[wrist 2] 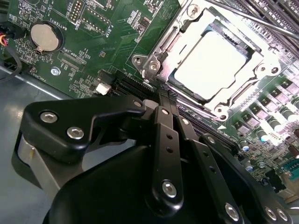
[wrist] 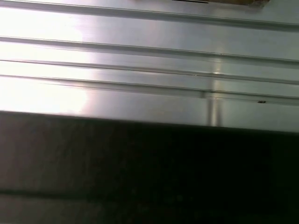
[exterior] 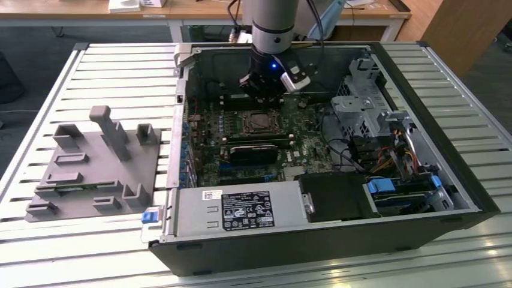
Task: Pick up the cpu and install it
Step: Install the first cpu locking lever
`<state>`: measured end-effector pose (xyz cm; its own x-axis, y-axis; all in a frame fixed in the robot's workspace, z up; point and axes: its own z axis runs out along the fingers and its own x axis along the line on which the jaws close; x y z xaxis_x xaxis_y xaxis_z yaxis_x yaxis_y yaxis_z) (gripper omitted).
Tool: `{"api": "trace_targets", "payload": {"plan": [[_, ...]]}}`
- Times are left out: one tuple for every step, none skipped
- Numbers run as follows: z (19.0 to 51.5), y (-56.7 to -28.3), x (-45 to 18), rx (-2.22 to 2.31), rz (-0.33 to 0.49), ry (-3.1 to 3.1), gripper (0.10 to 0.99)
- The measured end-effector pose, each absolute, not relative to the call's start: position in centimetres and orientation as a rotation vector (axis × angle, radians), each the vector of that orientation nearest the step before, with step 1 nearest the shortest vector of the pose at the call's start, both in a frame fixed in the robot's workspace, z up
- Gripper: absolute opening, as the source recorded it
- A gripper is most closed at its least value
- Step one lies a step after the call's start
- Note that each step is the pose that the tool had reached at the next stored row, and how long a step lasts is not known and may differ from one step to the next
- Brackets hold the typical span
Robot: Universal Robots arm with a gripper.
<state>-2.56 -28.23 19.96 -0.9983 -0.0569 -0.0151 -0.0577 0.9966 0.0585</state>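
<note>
The cpu [wrist 2: 208, 63], a flat silvery square, lies inside the metal socket frame [wrist 2: 154, 63] on the green motherboard [wrist 2: 107, 42]. In the second wrist view my gripper [wrist 2: 164, 100] is shut with nothing between its black fingers, its tips just beside the socket's corner and apart from the chip. In the exterior view the gripper [exterior: 262, 96] hangs inside the open computer case [exterior: 320, 240], just behind the socket [exterior: 258, 122]. The first wrist view shows metal table slats [wrist: 149, 70] and a dark wall.
A grey plastic tray [exterior: 88, 168] with upright posts rests on the slatted table at the exterior view's left. Inside the case are a black block [exterior: 249, 153], a drive cage [exterior: 360, 111] and bundled cables [exterior: 392, 159]. A coin cell [wrist 2: 45, 36] sits on the board.
</note>
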Motion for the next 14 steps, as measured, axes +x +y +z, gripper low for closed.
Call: {"api": "trace_targets", "payload": {"plan": [[19.92, -28.22, -2.55, -0.09, 0.092, 3.126, 0.106], [19.83, -28.19, -2.53, -0.09, 0.092, 3.125, 0.106], [19.8, -28.18, -2.53, -0.09, 0.092, 3.125, 0.106], [19.8, -28.18, -2.54, -0.09, 0.091, 3.125, 0.106], [19.8, -28.18, -2.54, -0.09, 0.091, 3.125, 0.106], [19.8, -28.18, -2.54, -0.09, 0.091, 3.125, 0.106], [19.81, -28.18, -2.54, -0.09, 0.09, 3.125, 0.106], [19.85, -28.18, -2.54, -0.09, 0.09, 3.125, 0.106], [19.89, -28.18, -2.54, -0.09, 0.09, 3.125, 0.106], [19.92, -28.18, -2.54, -0.09, 0.09, 3.125, 0.106], [19.95, -28.18, -2.54, -0.09, 0.09, 3.125, 0.106], [19.96, -28.18, -2.53, -0.09, 0.09, 3.125, 0.106], [19.99, -28.18, -2.54, -0.09, 0.089, 3.125, 0.106], [20.01, -28.18, -2.54, -0.09, 0.089, 3.125, 0.106]]}}
